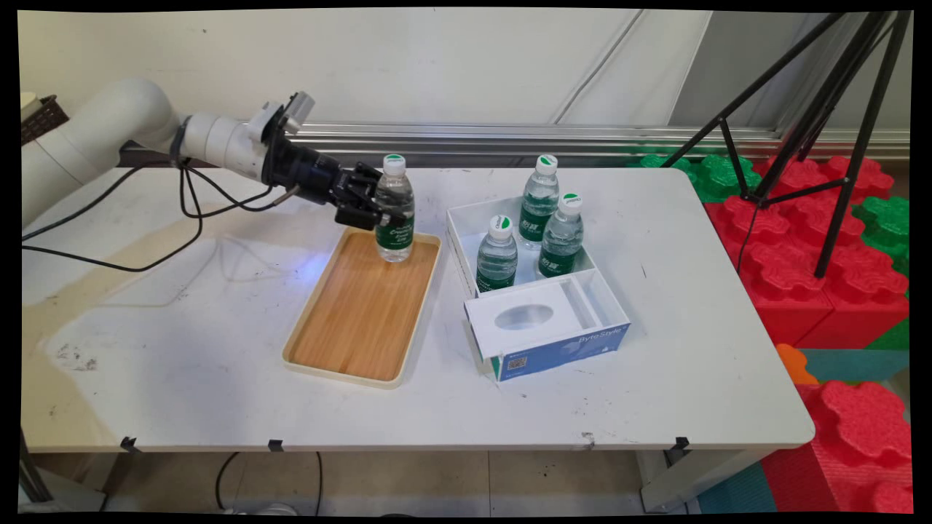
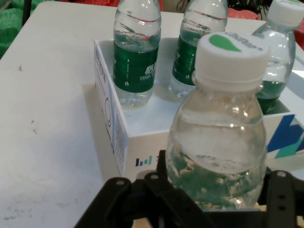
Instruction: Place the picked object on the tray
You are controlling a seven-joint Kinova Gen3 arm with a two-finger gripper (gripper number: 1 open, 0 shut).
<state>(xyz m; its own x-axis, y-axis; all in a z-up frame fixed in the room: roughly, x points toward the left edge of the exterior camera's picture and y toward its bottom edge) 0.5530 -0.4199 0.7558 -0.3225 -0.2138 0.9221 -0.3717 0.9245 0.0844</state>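
One water bottle (image 1: 395, 209) is pinched in your hand (image 1: 375, 207), fingers closed around it just above its green label from the left. It stands upright at the far end of the wooden tray (image 1: 364, 309), base on or just above the tray floor; you can't tell which. Three more bottles (image 1: 540, 200) stand upright in the white open box (image 1: 542, 320) right of the tray. Both sit on the white worktop (image 1: 692, 327).

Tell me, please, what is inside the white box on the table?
Three water bottles stand upright inside the white box, at its far end. The near end is covered by a white insert with an oval hole; what lies beneath it cannot be seen.
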